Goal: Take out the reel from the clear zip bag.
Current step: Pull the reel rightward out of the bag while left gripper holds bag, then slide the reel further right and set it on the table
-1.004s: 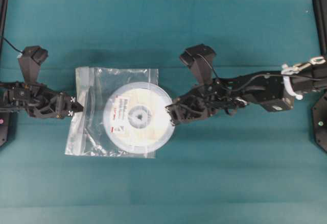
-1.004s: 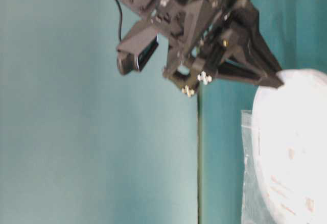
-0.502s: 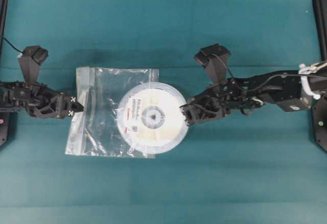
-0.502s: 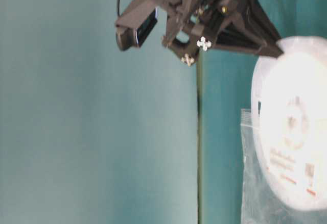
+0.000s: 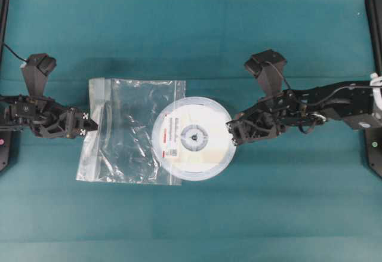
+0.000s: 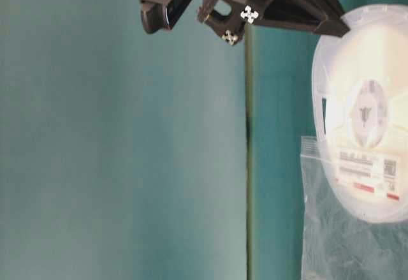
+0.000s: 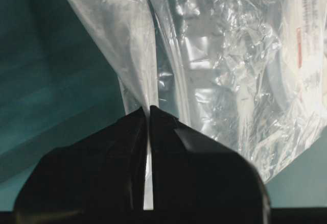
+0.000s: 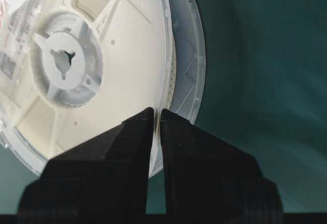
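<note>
The cream reel (image 5: 194,138) with its grey hub and red-striped label lies mostly out of the clear zip bag (image 5: 128,131); only its left edge still overlaps the bag's right side. My right gripper (image 5: 231,134) is shut on the reel's right rim, and the right wrist view shows its jaws pinching the reel (image 8: 102,66) at its flange. My left gripper (image 5: 94,126) is shut on the bag's left edge, with a strip of the clear zip bag (image 7: 214,66) caught between its jaws. The table-level view shows the reel (image 6: 366,108) standing above the bag (image 6: 338,242).
The teal table cloth (image 5: 191,41) spreads all round the bag and reel. Black frame posts (image 5: 5,11) stand at the left and right edges of the overhead view. The right arm's body (image 5: 322,104) stretches off to the right.
My right gripper has pulled the reel rightward, from well inside the bag to nearly clear of it. The left gripper and the bag stayed in place.
</note>
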Controlling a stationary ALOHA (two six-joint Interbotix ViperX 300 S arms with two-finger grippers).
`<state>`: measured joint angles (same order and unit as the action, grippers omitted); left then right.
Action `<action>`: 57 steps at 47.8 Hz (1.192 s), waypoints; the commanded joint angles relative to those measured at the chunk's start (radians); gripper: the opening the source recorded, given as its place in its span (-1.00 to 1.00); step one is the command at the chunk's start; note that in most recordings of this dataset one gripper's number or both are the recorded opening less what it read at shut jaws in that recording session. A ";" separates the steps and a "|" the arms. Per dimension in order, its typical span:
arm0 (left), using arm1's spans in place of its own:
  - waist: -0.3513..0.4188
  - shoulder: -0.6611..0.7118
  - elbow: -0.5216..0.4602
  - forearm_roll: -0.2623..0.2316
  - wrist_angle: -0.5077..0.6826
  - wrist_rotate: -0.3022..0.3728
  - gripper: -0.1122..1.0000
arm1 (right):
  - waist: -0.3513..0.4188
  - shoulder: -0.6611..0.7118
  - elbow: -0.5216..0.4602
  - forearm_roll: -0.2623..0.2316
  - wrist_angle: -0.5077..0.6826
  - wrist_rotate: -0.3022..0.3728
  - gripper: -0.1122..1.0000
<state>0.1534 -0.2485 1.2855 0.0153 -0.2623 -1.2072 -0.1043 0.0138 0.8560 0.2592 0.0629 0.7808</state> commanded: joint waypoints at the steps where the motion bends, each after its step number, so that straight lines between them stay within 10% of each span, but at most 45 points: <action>1: 0.000 -0.003 -0.014 0.002 -0.005 0.000 -0.77 | -0.006 -0.028 0.011 -0.002 -0.005 0.006 -0.63; 57: 0.002 -0.003 -0.014 0.002 -0.005 0.000 -0.77 | -0.049 -0.186 0.176 0.003 0.032 0.008 -0.64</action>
<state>0.1534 -0.2485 1.2855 0.0153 -0.2623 -1.2072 -0.1519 -0.1565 1.0370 0.2608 0.0874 0.7823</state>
